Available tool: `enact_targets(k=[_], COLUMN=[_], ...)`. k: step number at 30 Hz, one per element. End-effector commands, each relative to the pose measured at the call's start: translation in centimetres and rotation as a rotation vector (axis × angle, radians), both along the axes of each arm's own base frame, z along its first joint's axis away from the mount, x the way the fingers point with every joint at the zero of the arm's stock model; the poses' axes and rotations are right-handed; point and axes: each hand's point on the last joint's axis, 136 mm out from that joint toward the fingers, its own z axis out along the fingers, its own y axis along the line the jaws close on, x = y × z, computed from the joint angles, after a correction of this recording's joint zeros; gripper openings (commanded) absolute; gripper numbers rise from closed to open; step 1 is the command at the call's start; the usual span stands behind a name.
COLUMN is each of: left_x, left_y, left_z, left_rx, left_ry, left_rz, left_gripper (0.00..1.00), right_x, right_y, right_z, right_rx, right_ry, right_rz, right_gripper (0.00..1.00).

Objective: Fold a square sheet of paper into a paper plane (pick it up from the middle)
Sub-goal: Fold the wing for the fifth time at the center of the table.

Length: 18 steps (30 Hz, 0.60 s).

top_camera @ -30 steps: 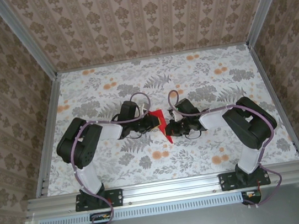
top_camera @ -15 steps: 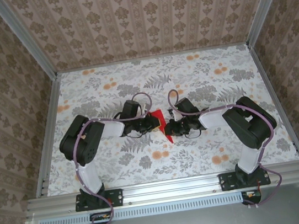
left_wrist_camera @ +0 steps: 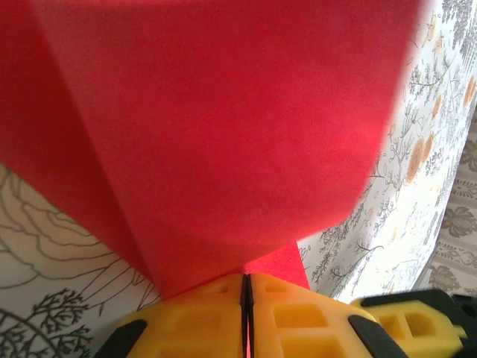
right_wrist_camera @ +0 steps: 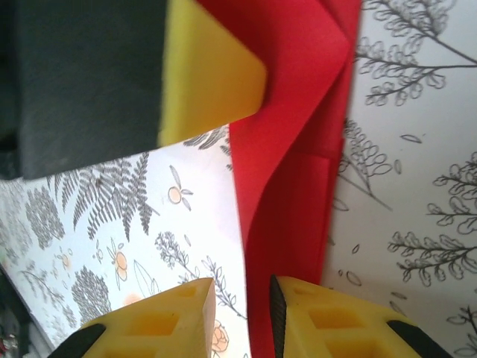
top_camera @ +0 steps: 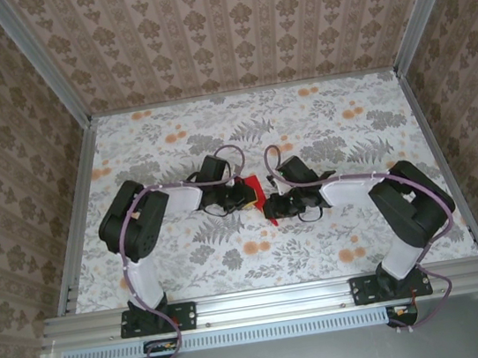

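Creased red paper (top_camera: pixel 259 192) sits mid-table (top_camera: pixel 362 233) between both arms. The left gripper (left_wrist_camera: pixel 245 283) has its jaws clamped on it. The right gripper (right_wrist_camera: pixel 241 291) has its jaws parted, the paper's edge just beside one finger.

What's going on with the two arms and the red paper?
It's a paper plane fold, partway through. Both arms meet over the middle of the table. The left gripper is shut on the red paper, which already shows creases and overlapping layers. The right gripper is open, and a folded edge of the paper runs into the gap between its fingers, not clamped. It doesn't look like a finished plane yet.
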Motion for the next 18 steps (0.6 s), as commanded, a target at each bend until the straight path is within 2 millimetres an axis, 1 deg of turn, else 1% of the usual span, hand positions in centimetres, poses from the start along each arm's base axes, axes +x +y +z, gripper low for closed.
enact_targets(k=[1,4,11,18], left_x=[-0.3,-0.3,-0.5,-0.2], left_y=[1.1,1.1,1.1,0.8], left_z=[-2.5,-2.6,-2.6,-1.9], left_rx=[0.091,0.092,0.093,0.078], left_ry=[0.027,0.032,0.037,0.027], left_rz=[0.005,0.005,0.003,-0.004], left_gripper=[0.12,0.12,0.12,0.12], right_x=[-0.2,-0.3,-0.3,0.0], right_y=[-0.7,-0.4,-0.8,-1.3], right_z=[0.3,0.1,-0.9,-1.6], right_rx=[-0.089,-0.103,-0.145,-0.173], right_ry=[-0.063,-0.065,-0.065,-0.087], right_rz=[0.047,0.063,0.06,0.051], right_gripper=[0.27,0.26,0.22,0.17])
